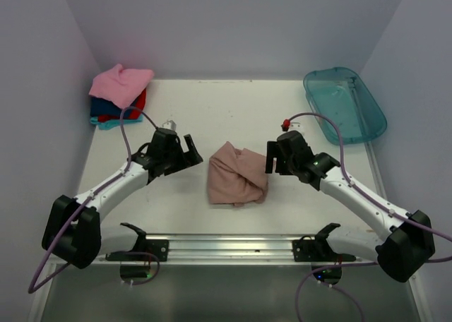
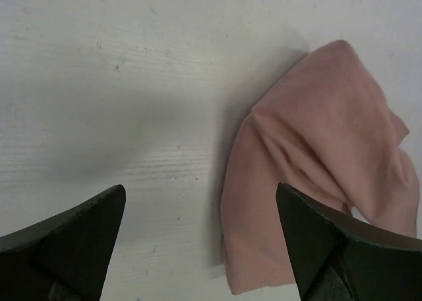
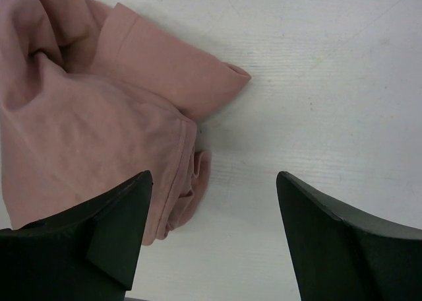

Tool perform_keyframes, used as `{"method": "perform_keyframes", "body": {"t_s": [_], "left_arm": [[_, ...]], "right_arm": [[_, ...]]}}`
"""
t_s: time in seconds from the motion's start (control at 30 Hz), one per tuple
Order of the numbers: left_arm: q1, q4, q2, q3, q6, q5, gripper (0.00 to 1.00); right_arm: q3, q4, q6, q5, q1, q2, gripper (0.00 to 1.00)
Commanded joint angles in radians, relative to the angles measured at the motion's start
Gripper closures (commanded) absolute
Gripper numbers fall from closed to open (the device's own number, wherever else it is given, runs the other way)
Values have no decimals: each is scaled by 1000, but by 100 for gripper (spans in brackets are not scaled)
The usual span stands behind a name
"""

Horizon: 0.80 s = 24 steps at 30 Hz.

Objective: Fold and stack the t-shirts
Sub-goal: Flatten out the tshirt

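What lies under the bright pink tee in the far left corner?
Under the bright pink tee, edges of a red tee, a blue tee and a teal tee show, stacked. Their middles are covered, so any further layers cannot be seen.

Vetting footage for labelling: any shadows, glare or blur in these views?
Top external: even light, sharp. Left wrist: a soft grey shadow falls on the table beside the dusty pink tee. Right wrist: the near fingers are dark and featureless.
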Motion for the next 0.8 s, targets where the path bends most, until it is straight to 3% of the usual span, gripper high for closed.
{"method": "perform_keyframes", "body": {"t_s": [0.0,0.17,0.23,0.27,0.33,0.4,0.43,0.5,0.77], "left_arm": [[6,103,-56,-25,-26,51,0],[-50,212,-117,-36,26,223,0],[-157,174,-103,46,107,165,0],[-296,166,-93,76,136,76,0],[-473,108,-22,152,202,-12,0],[-547,70,47,180,227,-145,0],[-564,76,65,180,235,-145,0],[-624,102,147,193,261,-242,0],[-736,-10,493,418,242,-483,3]], "right_arm": [[-11,13,3,39,0,-3,20],[-22,61,5,63,0,55,23],[-11,61,12,89,-5,79,23],[-8,59,20,97,-11,98,23],[4,46,37,135,-31,110,23],[15,-22,105,227,-70,101,23],[14,-22,106,247,-93,89,23],[-16,-53,155,249,-227,10,23],[-29,-89,138,255,-298,-101,24]]}}
